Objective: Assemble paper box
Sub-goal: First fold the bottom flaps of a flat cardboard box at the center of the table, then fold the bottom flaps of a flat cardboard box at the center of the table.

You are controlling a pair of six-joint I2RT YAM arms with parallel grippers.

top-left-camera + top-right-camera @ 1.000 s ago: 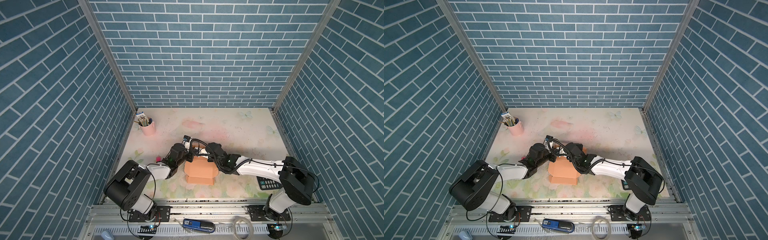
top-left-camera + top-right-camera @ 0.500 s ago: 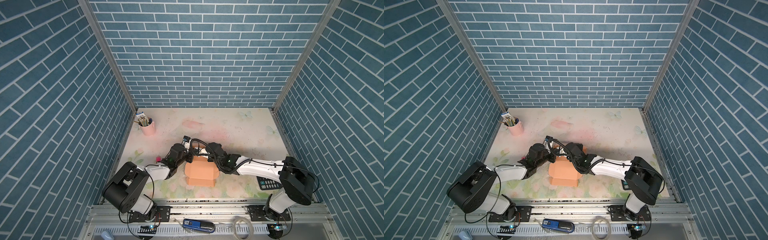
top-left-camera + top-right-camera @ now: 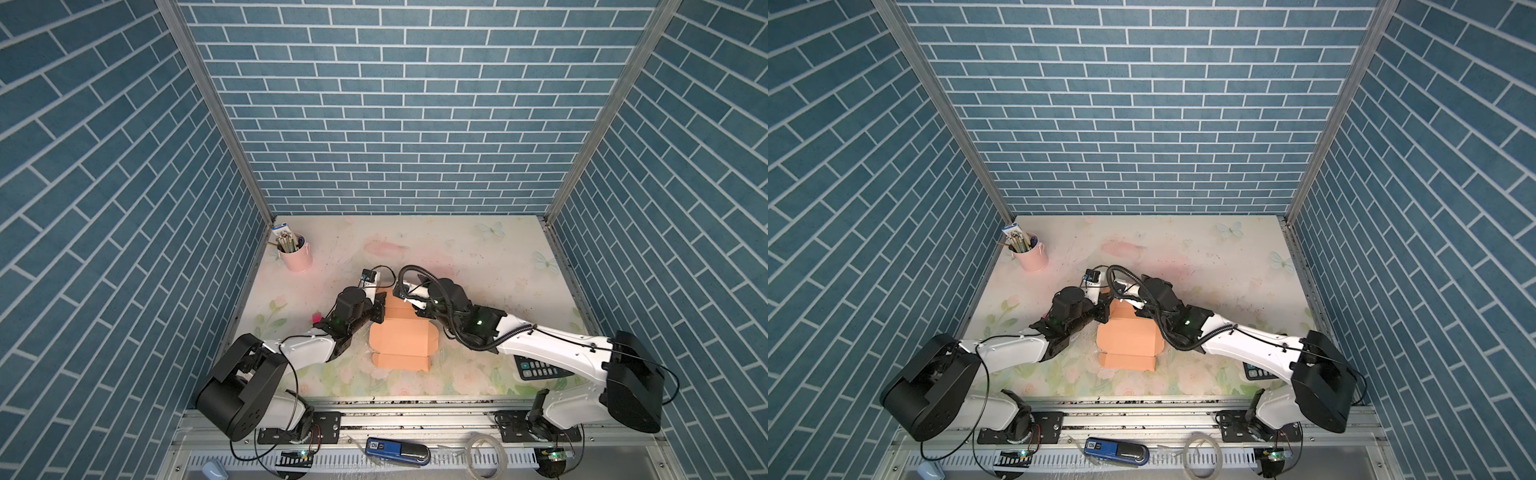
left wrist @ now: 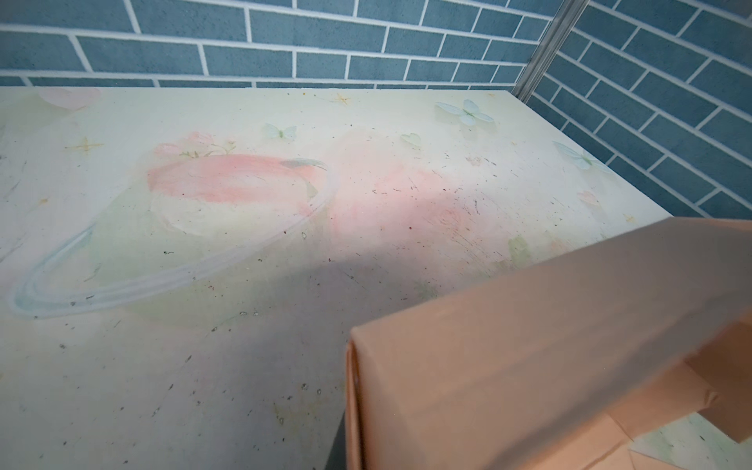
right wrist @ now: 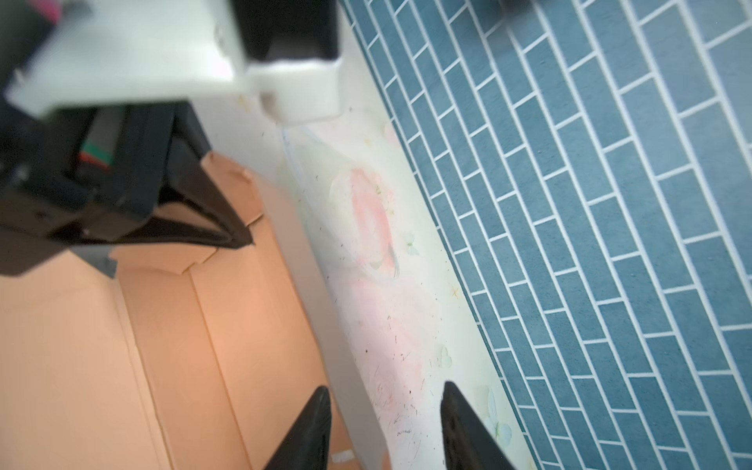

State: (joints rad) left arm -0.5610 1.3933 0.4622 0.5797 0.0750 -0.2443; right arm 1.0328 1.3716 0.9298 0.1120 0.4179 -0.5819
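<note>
The peach-orange paper box (image 3: pixel 401 338) (image 3: pixel 1128 341) lies partly folded at the table's middle front, with a flat flap toward the front edge. My left gripper (image 3: pixel 380 311) (image 5: pixel 239 240) is at its far left corner, shut on a tabbed flap there. The left wrist view shows no fingers, only the box's raised wall (image 4: pixel 529 346) close up. My right gripper (image 5: pixel 384 401) (image 3: pixel 409 302) is open at the far edge. One fingertip is over the box's inside (image 5: pixel 162 325), the other over the table, and neither pad touches the cardboard.
A pink cup of pens (image 3: pixel 296 257) stands at the back left. A black calculator (image 3: pixel 540 368) lies under the right arm near the front right. A small pink thing (image 3: pixel 316 318) sits left of the left arm. Tiled walls close in three sides.
My right gripper has opened and let go of the box's far wall. The left gripper has closed a little more on the flap. The box has barely moved.
</note>
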